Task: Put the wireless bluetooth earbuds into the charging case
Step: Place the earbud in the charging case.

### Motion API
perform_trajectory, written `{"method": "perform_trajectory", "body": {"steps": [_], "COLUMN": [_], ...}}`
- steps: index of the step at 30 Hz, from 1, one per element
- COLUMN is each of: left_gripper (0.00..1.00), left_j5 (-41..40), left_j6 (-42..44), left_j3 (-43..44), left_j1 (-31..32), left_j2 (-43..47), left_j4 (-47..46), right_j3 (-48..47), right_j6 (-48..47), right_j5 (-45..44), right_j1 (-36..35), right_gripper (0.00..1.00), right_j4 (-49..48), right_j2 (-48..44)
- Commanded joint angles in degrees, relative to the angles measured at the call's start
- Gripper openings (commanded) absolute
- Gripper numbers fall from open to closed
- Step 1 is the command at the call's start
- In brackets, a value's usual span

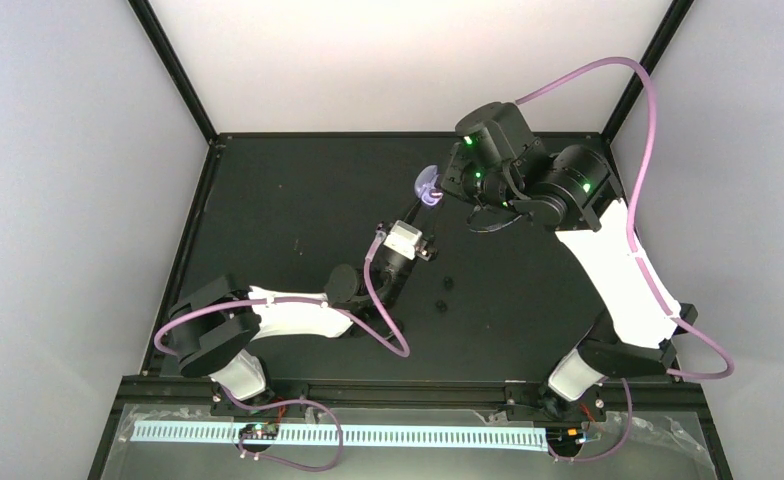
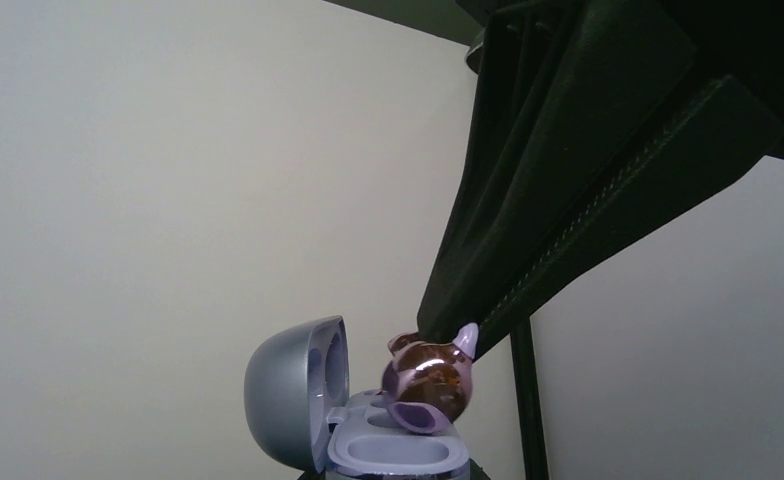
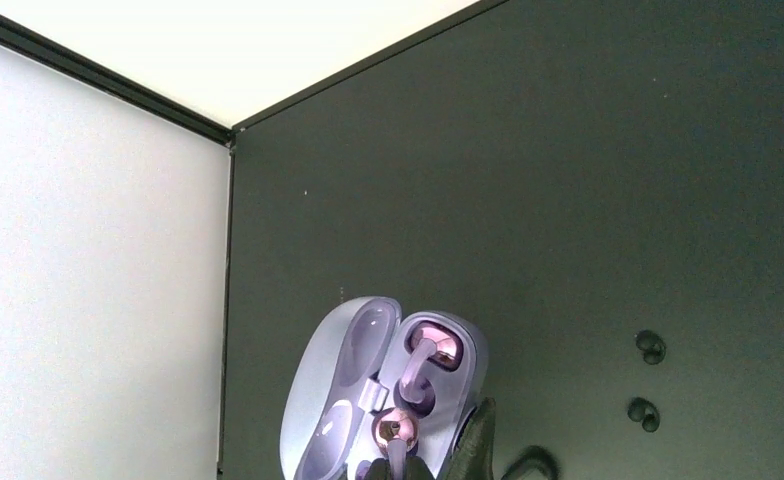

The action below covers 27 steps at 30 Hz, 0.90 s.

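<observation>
The lilac charging case is held open above the table's far middle by my left gripper, which is shut on its base. In the right wrist view the case shows one pinkish-purple earbud seated in its far well. My right gripper is shut on the second pinkish-purple earbud, holding it at the near well. In the left wrist view this earbud touches the case base under the right gripper's black finger. My left gripper's own fingers are almost out of that view.
Two small black earbuds lie on the black table right of the left arm; they also show in the right wrist view. White walls and black frame posts bound the table.
</observation>
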<state>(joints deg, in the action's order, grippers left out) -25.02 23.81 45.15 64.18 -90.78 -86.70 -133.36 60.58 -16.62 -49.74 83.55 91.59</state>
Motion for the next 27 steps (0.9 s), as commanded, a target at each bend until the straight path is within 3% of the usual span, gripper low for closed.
{"method": "perform_trajectory", "body": {"steps": [1, 27], "left_gripper": [0.02, 0.02], "left_j5": [1.29, 0.59], "left_j6": [-0.74, 0.40], "left_j3": [1.44, 1.00], "left_j1": [-0.20, -0.26], "left_j2": [-0.42, -1.41], "left_j4": [-6.78, -6.73], "right_j3": [0.10, 0.03], "right_j6": [0.36, -0.98], "right_j5": [-2.27, -0.99], "right_j1": [0.19, 0.12], "right_gripper": [0.01, 0.01], "right_j4": [-0.26, 0.10], "right_j2": [0.86, 0.08]}}
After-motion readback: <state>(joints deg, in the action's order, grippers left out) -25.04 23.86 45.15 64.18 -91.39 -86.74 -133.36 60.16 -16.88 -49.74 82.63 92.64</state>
